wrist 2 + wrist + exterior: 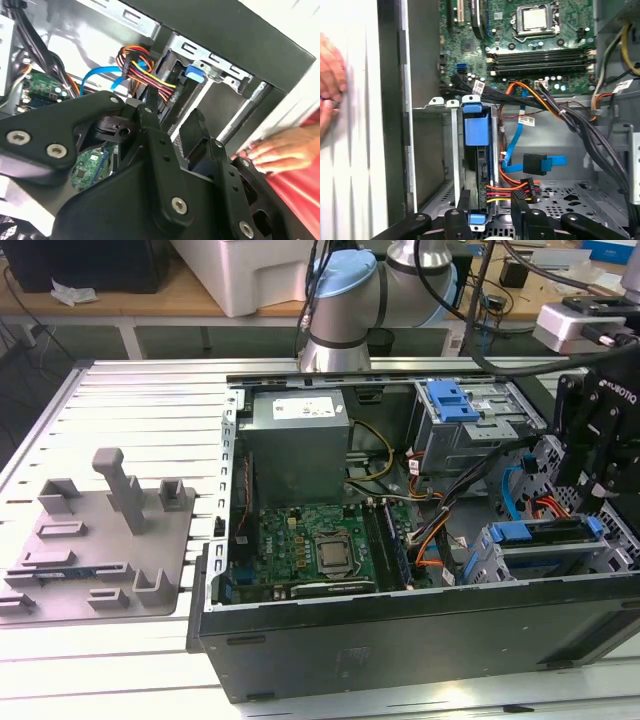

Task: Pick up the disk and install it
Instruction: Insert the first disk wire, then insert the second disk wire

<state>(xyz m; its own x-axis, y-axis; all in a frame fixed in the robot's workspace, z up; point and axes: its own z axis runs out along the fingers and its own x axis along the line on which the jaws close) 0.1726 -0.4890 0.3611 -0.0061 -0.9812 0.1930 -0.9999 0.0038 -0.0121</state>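
The open computer case [400,620] lay on its side on the slatted metal table [130,400], and serves here as the landmark. The black gripper [600,455] hung over the case's end toward the exterior view's right, directly above the grey drive cage [545,555] set in that corner. In the second wrist view the gripper [172,135] stood with its fingers [150,117] spread moderately apart, nothing gripped between them and neither finger touching any part. The disk [476,150], seen edge-on in its blue carrier frame, sat upright inside the drive cage [451,150], its blue front tab level with the cage's rim; it lay just below the fingers and apart from them. Beside the cage, within the case, ran a bundle of red, orange and yellow power wires [512,189] and a blue data cable [540,162]. The motherboard [320,545] occupied the case's middle. A person's hand [282,150] rested outside the case wall nearest the cage. A grey parts fixture [100,530] sat on the table, close beside the case.
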